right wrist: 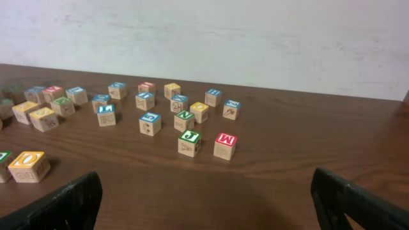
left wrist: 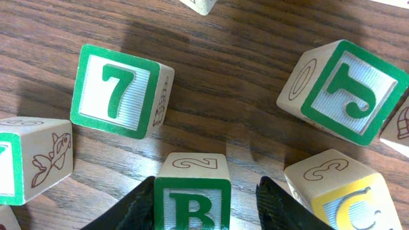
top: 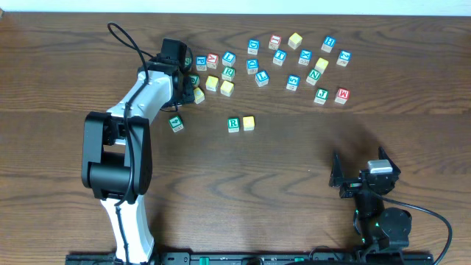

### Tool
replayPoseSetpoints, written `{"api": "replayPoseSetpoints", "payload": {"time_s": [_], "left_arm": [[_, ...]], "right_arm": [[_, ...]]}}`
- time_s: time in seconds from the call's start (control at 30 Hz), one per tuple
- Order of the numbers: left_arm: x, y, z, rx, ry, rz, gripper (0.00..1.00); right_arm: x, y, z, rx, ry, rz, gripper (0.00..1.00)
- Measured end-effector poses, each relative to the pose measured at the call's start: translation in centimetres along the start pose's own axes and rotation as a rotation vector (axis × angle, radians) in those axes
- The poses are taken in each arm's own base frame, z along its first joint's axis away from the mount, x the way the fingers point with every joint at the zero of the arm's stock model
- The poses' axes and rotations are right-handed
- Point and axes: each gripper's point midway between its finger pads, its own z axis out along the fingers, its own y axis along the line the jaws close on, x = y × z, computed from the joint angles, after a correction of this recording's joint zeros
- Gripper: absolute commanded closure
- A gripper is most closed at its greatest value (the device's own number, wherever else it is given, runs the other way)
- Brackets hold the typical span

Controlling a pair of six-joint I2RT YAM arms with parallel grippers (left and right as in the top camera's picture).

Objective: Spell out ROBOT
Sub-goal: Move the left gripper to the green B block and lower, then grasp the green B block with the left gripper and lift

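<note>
Right gripper (top: 360, 175): nearest the base edge of the tabletop (top: 309, 147), jaws fully apart, nothing between them.

Toward mid-tabletop, the green-bordered R cube (top: 233, 124) sits with a yellow-faced cube (top: 249, 123) just beside it on its right, forming a short row.

Further out, the left gripper (left wrist: 206, 207) is lowered at the left end of the scattered cube group. Its jaws stand apart, one on each side of the green-bordered B cube (left wrist: 192, 191). A gap shows at the right jaw, so the cube is not clamped.

A yellow C cube (left wrist: 339, 198) sits near the B cube's right. Beyond it lie a green 7 cube (left wrist: 118, 91) and a green J cube (left wrist: 348, 89).
</note>
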Motion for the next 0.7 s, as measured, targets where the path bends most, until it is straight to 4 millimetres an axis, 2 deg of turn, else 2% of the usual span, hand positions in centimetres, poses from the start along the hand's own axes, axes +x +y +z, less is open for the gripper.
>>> {"api": "replayPoseSetpoints", "payload": {"time_s": [0.13, 0.33, 0.7], "left_arm": [[-0.27, -0.09, 0.00, 0.004, -0.011, -0.002, 0.55], [-0.45, -0.16, 0.00, 0.007, -0.018, -0.003, 0.64], [-0.42, -0.15, 0.00, 0.006, -0.017, -0.002, 0.68]], "right_arm": [[0.00, 0.00, 0.00, 0.000, 0.000, 0.000, 0.01], [0.00, 0.00, 0.00, 0.000, 0.000, 0.000, 0.01], [0.01, 0.00, 0.00, 0.000, 0.000, 0.000, 0.01]]}}
